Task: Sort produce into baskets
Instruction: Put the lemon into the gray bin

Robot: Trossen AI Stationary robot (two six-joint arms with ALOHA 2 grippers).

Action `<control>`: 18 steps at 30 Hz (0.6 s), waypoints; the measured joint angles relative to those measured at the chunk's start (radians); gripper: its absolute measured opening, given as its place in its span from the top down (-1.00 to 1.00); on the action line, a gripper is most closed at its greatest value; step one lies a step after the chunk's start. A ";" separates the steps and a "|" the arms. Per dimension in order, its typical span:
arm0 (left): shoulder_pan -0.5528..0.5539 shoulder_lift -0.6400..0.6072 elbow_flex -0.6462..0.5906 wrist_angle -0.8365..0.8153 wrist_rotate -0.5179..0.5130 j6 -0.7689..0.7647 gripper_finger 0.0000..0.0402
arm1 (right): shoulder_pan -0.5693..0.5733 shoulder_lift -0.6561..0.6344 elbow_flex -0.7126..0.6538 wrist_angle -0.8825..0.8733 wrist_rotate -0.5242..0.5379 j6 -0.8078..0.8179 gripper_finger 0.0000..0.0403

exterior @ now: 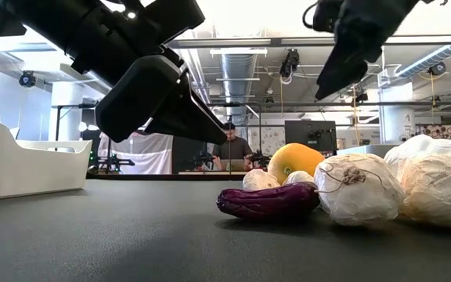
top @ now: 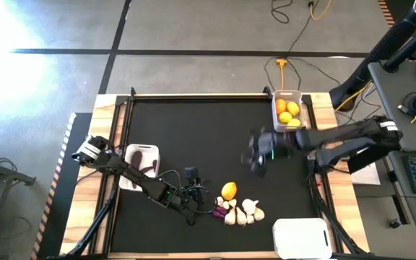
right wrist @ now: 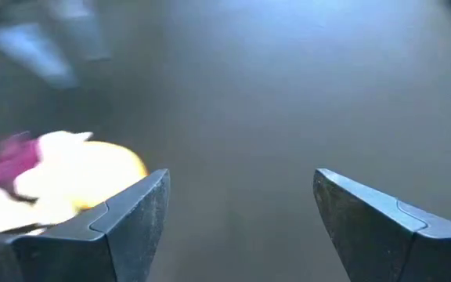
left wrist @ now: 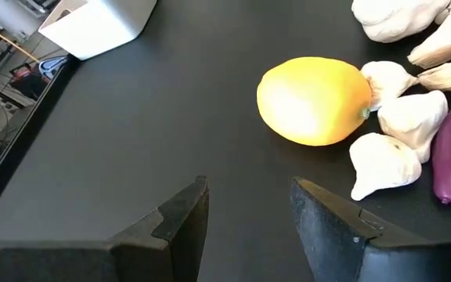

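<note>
A pile of produce lies near the table's front, right of centre: one yellow citrus [top: 228, 191], several whitish garlic bulbs [top: 245, 211] and a purple vegetable [top: 219, 210]. The vegetable lies flat on the mat against the garlic in the low view [exterior: 268, 202]. My left gripper [top: 204, 196] is open and empty just left of the pile. The citrus [left wrist: 313, 100] lies ahead of its fingers [left wrist: 249, 192]. My right gripper [top: 254, 159] is open and empty above mid-table, between the pile and the far right bin [top: 300, 97]. That bin holds several citrus fruits.
A white bin [top: 130, 153] at the left holds purple vegetables. Another white bin [top: 302, 237] stands at the near right edge. The far left of the black mat is bare. A person sits in the room beyond the table [exterior: 230, 145].
</note>
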 joint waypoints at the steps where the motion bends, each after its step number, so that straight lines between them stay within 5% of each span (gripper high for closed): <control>1: 0.000 0.000 0.000 0.000 0.000 0.000 0.17 | 0.041 0.015 -0.022 0.059 0.002 -0.004 -0.51; 5: 0.000 0.000 0.000 -0.003 0.000 0.004 0.17 | 0.162 0.112 -0.060 0.226 0.004 -0.069 -0.58; 10: 0.000 0.000 0.000 -0.008 0.011 -0.001 0.17 | 0.222 0.235 0.009 0.231 0.004 -0.154 -0.72; 18: -0.001 0.000 0.000 -0.001 0.240 -0.023 0.17 | 0.234 0.436 0.209 0.093 -0.050 -0.378 -0.77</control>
